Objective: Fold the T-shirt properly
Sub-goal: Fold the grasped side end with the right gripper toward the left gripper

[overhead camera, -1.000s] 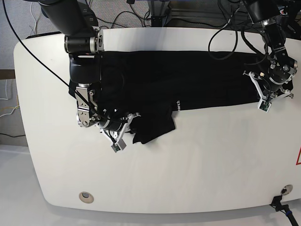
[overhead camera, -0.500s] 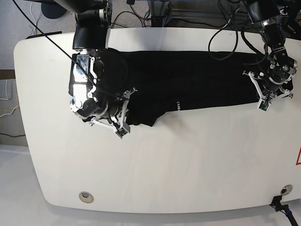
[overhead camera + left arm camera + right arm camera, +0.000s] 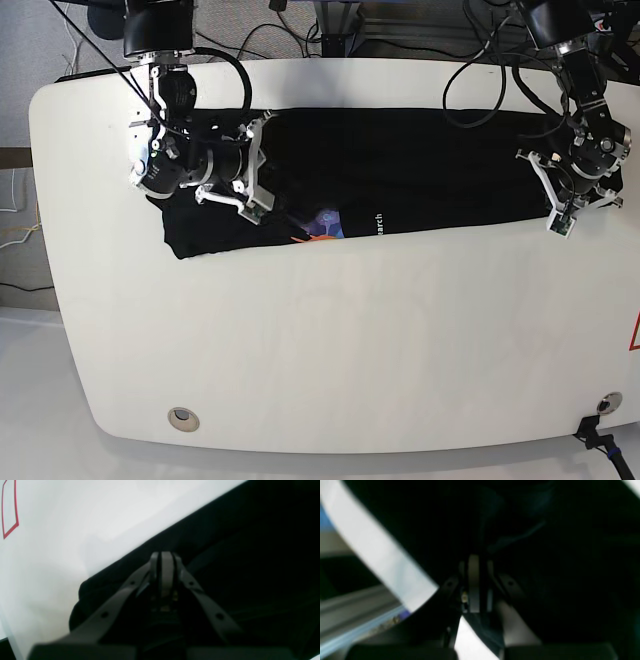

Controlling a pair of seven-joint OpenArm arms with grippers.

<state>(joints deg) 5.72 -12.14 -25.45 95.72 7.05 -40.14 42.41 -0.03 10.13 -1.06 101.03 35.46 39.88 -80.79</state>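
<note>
Basically the black T-shirt [image 3: 400, 170] lies as a long band across the far half of the white tabletop [image 3: 350, 340], a bit of colourful print [image 3: 322, 225] peeking at its near edge. Left pincer [image 3: 163, 557] is closed, pinching the shirt's end fabric. Right pincer [image 3: 473, 562] is closed too, over the other end; whether it holds cloth, can't tell.

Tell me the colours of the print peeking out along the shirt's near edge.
Orange and purple-blue print on the black T-shirt; base view.
</note>
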